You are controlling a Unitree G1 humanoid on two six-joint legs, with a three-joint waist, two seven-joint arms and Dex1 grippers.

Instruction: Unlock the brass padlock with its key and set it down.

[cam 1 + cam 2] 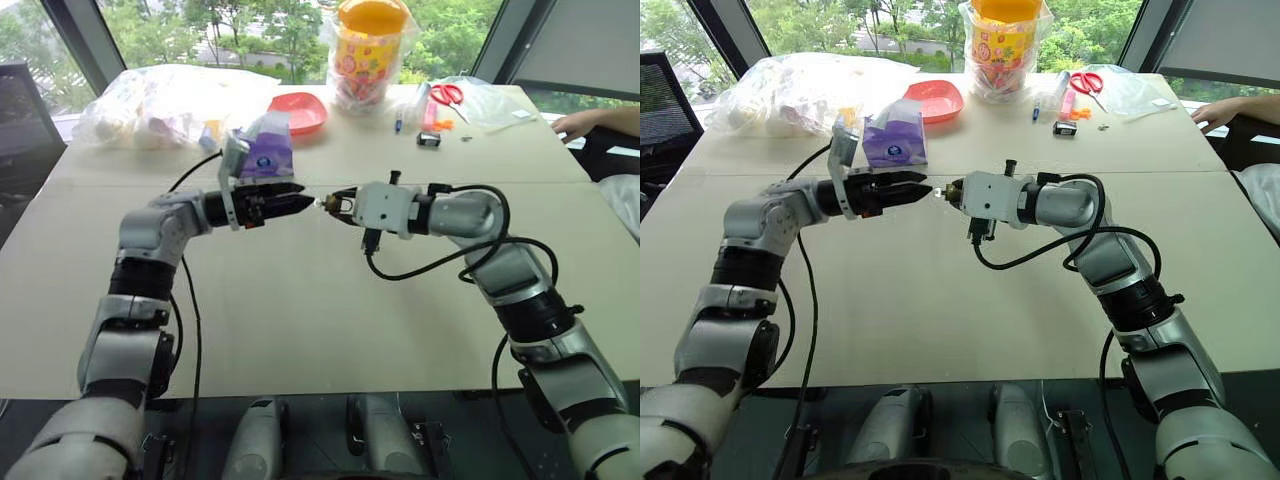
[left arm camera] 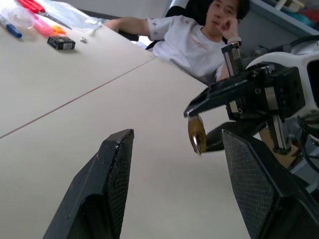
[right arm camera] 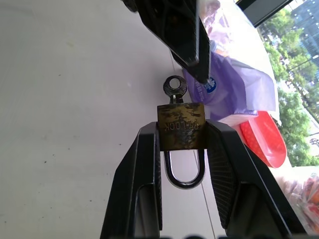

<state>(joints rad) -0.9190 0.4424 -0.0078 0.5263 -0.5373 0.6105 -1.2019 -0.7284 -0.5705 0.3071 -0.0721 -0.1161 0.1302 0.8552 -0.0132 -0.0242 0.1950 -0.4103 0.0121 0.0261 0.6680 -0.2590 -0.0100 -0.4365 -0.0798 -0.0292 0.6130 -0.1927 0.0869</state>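
Note:
My right gripper (image 3: 182, 130) is shut on the brass padlock (image 3: 181, 127), pinching its body between both fingers above the table. The silvery shackle (image 3: 184, 172) points back toward the wrist. The key (image 3: 175, 87) sticks out of the padlock's far end, toward the left arm. My left gripper (image 2: 174, 147) faces it tip to tip, open, with its fingers (image 2: 115, 164) about half apart and their tips still short of the key. In the left eye view the two grippers meet mid-table, left gripper (image 1: 305, 203) and padlock (image 1: 329, 203) almost touching.
A purple tissue pack (image 1: 266, 150) stands just behind the left gripper. Farther back are a red bowl (image 1: 298, 112), clear bags (image 1: 160, 105), a bagged yellow tub (image 1: 370, 50), scissors (image 1: 447, 94) and a small black box (image 1: 428, 139). A person (image 2: 199, 35) sits at the table's right edge.

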